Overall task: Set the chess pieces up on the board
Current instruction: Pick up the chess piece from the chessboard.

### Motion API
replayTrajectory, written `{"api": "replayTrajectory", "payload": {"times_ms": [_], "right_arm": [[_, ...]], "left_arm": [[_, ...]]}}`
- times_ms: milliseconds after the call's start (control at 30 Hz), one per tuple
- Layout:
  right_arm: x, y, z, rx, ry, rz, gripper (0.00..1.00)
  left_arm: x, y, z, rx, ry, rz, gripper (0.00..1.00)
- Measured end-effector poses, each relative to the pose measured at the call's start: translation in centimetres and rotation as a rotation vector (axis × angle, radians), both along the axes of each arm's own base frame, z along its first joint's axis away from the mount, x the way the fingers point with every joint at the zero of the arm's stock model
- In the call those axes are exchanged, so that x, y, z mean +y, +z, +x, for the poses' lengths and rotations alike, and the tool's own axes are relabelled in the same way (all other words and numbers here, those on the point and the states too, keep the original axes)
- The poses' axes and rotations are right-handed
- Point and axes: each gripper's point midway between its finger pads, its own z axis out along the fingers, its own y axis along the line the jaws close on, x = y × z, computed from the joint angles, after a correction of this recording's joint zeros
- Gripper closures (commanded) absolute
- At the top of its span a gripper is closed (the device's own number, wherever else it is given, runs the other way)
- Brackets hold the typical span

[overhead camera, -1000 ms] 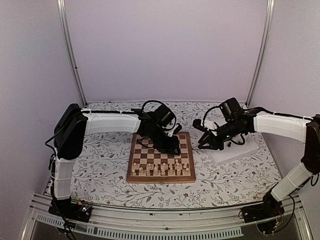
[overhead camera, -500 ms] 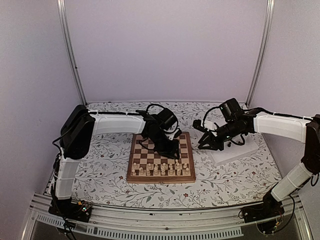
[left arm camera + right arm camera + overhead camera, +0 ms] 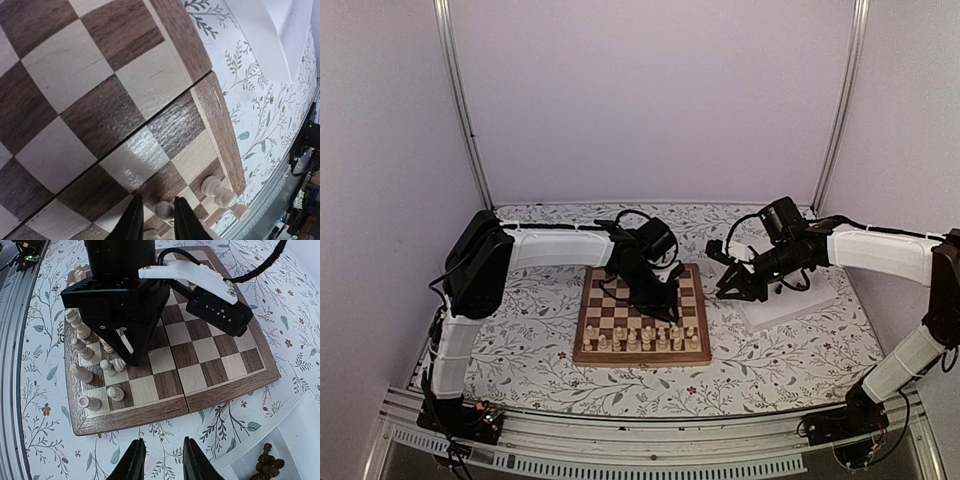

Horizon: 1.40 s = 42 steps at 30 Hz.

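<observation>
The board [image 3: 620, 322] lies in the middle of the table, with cream chess pieces [image 3: 642, 340] lined up in its two near rows. My left gripper [image 3: 666, 302] points down over the board's right side. In the left wrist view its fingers [image 3: 132, 222] stand narrowly apart around the head of a cream pawn [image 3: 164, 209]; a thin gap shows on the pawn's left. More cream pieces [image 3: 218, 191] stand beside it by the border. My right gripper [image 3: 159, 460] hovers open and empty over the floral cloth, beside the board [image 3: 210, 355]. A dark piece [image 3: 264, 463] lies on the white tray.
A white tray [image 3: 790, 298] sits to the right of the board, under the right arm. The left arm's black wrist [image 3: 115, 295] hangs over the board behind the cream rows [image 3: 82, 352]. Floral cloth [image 3: 520, 330] covers the table, and white walls close it in.
The left arm has come down a little over the board and its jaws have narrowed around the pawn. The right arm has not moved.
</observation>
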Motion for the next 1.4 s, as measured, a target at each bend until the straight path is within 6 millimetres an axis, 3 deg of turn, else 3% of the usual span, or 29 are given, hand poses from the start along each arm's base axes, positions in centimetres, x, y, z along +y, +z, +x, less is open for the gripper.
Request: {"api": "replayTrajectory", "payload": {"times_ms": [400, 867, 1067, 1333, 1400], "right_arm": [[0.0, -0.1, 0.0, 0.001, 0.000, -0.001, 0.71], [0.2, 0.1, -0.3, 0.008, 0.015, 0.014, 0.71], [0.3, 0.1, -0.4, 0.011, 0.019, 0.018, 0.71], [0.3, 0.1, -0.4, 0.012, 0.018, 0.019, 0.71], [0.3, 0.1, -0.4, 0.012, 0.018, 0.019, 0.71]], "left_arm": [[-0.5, -0.1, -0.5, 0.037, -0.015, -0.022, 0.88], [-0.1, 0.5, 2.3, 0.005, 0.024, -0.078, 0.94], [1.3, 0.6, 4.0, -0.067, 0.045, -0.069, 0.94], [5.3, 5.5, 6.3, -0.393, 0.099, -0.036, 0.94], [6.7, 5.8, 7.0, -0.477, 0.128, -0.010, 0.93]]}}
